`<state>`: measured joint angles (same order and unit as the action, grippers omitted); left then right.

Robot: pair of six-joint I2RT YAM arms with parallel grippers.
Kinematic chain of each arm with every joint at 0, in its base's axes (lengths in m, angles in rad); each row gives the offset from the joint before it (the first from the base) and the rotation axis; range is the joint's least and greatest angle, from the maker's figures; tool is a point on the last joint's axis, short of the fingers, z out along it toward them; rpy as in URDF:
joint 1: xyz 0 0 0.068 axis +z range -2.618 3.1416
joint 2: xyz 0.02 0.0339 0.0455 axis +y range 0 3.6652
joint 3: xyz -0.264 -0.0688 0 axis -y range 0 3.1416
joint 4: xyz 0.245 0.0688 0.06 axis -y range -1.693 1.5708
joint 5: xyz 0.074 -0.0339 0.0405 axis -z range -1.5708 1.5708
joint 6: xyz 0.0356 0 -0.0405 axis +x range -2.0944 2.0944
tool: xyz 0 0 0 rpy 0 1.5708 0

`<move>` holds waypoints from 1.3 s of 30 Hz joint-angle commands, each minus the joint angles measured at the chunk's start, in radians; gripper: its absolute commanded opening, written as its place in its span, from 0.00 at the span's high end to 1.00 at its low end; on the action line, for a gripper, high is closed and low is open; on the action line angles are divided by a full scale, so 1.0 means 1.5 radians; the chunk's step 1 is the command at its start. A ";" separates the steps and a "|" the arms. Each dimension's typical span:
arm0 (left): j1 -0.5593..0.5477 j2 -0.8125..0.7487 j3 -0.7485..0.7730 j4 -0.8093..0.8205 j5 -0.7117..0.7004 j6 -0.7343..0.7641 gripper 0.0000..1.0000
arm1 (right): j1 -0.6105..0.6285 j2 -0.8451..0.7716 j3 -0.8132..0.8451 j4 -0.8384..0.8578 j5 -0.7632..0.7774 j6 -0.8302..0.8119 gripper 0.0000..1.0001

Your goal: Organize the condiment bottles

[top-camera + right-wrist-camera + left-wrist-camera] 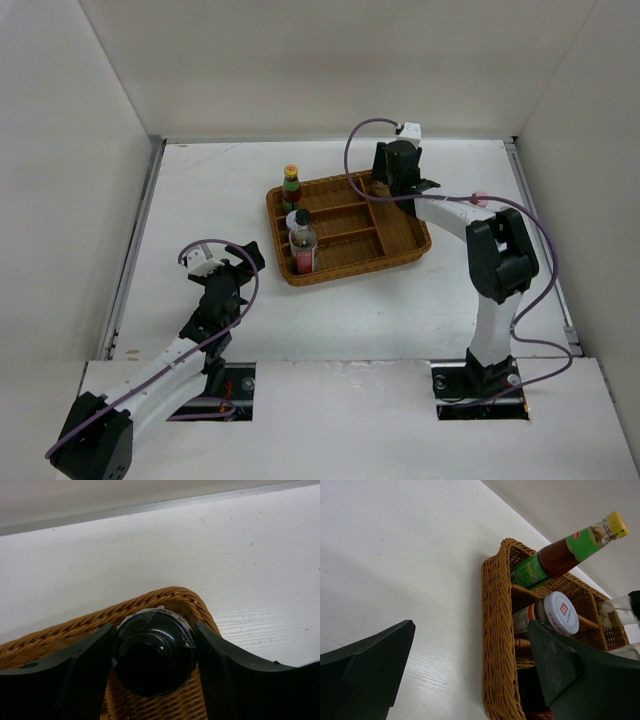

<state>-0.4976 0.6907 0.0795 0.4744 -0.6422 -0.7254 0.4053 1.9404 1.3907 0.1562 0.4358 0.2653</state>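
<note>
On the white table (200, 190) boxed by pale walls (70, 150), my right claw (383, 187) grips the dark black-capped jar (152, 655) at the brown wicker divided tray's (410, 245) upper-right corner, the yellow-capped green-labelled bottle (291, 186) stands at its upper-left corner, and my left claw (240, 262) gapes wide over bare lower-left tabletop.

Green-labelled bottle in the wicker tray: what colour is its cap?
The green-labelled bottle has a yellow cap; the left wrist view shows it best.
</note>
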 commanded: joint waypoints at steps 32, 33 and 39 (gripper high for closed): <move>-0.021 -0.037 -0.003 0.012 0.021 -0.020 0.00 | -0.257 -0.554 -0.388 -0.157 0.240 0.053 0.00; -0.021 -0.036 -0.004 0.013 0.021 -0.020 0.00 | -0.269 -0.533 -0.381 -0.155 0.215 0.056 0.00; -0.021 -0.028 -0.006 0.017 0.021 -0.020 0.00 | -0.304 -0.450 -0.339 -0.156 0.138 0.072 0.00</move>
<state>-0.5247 0.6464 0.0792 0.4660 -0.6186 -0.7460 -0.0368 1.2568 0.8139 -0.0906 0.7033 0.3492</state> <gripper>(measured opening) 0.997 0.998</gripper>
